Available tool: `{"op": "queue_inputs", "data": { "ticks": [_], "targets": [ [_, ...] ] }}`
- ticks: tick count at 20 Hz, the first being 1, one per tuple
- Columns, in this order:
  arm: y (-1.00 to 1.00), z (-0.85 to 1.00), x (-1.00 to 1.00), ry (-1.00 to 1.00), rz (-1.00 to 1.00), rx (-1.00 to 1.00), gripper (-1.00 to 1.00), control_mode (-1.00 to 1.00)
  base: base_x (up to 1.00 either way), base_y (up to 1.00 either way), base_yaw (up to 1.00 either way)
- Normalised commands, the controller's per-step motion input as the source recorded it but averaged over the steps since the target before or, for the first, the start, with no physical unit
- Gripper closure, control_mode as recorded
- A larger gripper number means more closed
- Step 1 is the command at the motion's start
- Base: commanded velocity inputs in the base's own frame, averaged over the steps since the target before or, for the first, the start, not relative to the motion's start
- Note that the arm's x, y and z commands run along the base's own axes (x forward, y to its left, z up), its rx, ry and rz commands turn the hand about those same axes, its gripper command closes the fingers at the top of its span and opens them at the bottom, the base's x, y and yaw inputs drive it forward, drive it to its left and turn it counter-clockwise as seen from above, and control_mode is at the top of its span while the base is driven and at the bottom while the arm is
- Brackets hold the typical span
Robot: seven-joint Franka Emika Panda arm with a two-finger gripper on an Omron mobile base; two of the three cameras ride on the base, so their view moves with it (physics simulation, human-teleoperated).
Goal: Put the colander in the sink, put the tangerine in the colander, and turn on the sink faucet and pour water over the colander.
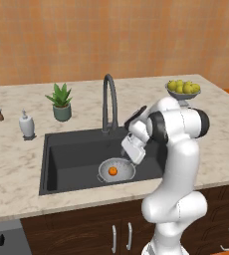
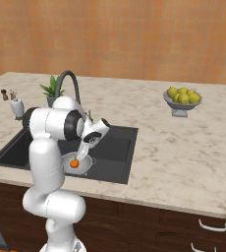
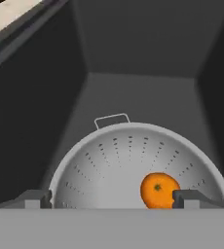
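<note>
Orange, one item: tangerine [image 3: 157, 189], lying in the colander [image 3: 114, 160] directly beneath the jaws, just inside the right-hand fingertip [image 3: 189, 198] in the hand view.

Jaws [image 3: 111, 199]: spread wide and released, grasping nothing, poised over the near rim of the colander.

Colander: silvery, perforated, one wire handle on the far side from the jaws; it sits on the floor of the sink [image 1: 66, 159], toward the end nearest the arm.

Faucet [image 1: 109, 99]: dark gooseneck, beyond the jaws at the back edge of the sink, spout arching over the basin; no water visible.

Table [image 1: 17, 164]: pale marble, surrounding the sink.

Risks, as judged: the right fingertip stands close to the tangerine, so a sideways sweep on rising could knock it or tip the colander. The spout's end appears behind and to one side of the colander, so water may miss it unless the spout is swung across.
</note>
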Motion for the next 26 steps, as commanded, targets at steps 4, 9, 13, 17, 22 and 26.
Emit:
{"op": "queue_inputs", "data": {
  "ticks": [4,9,13,17,22,26],
  "targets": [
    [-0.23,0.75,-0.25,0.00,-0.19,0.04,-1.00,-1.00,0.00,0.00,0.00],
    [-0.18,0.78,-0.16,0.00,-0.22,0.01,-1.00,-1.00,0.00,0.00,0.00],
    [-0.18,0.74,-0.14,0.00,-0.27,0.06,-1.00,-1.00,0.00,0.00,0.00],
    [-0.17,0.51,-0.30,-0.16,-0.16,0.12,-1.00,-1.00,0.00,0.00,0.00],
    [-0.07,0.45,-0.01,-0.22,-0.01,0.17,-1.00,-1.00,0.00,0.00,0.00],
    [-0.15,0.42,0.24,-0.11,0.00,0.19,-1.00,-1.00,0.00,0.00,0.00]
  ]
}}
